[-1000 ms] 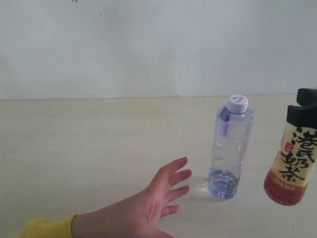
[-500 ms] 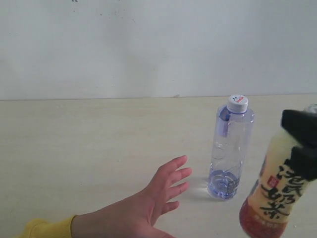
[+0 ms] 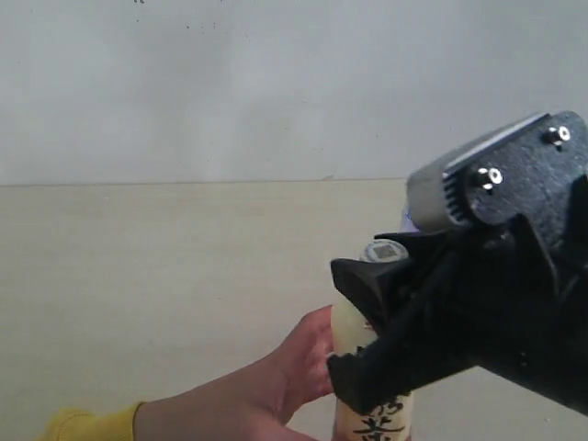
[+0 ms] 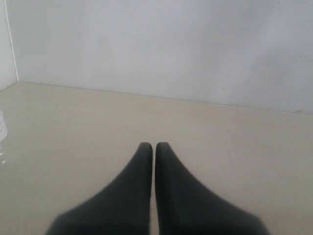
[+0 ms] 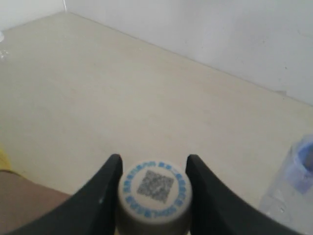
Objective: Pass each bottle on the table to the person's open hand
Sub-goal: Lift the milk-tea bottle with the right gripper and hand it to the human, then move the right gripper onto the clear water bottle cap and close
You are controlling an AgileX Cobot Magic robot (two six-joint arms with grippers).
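My right gripper (image 3: 344, 322) fills the right foreground of the exterior view, shut on the cream milk-tea bottle (image 3: 375, 421) just below its cap (image 3: 383, 250). The bottle is upright and rests against the fingers of the person's open hand (image 3: 294, 367), which has a yellow cuff (image 3: 83, 424). In the right wrist view the fingers (image 5: 105, 191) flank the QR-coded cap (image 5: 155, 188), with the hand (image 5: 24, 200) beside it. The bluish-purple bottle (image 5: 293, 191) stands close by; the gripper hides it in the exterior view. My left gripper (image 4: 150, 145) is shut on nothing above the table (image 4: 244, 147).
The beige table (image 3: 138, 266) runs back to a white wall (image 3: 276, 83). A clear object (image 4: 2, 132) shows at the edge of the left wrist view; I cannot tell whether it is the water bottle.
My right gripper has carried the milk-tea bottle from the right edge leftward and closer to the camera, up to the hand. It now covers the bluish-purple bottle. The hand has stayed put.
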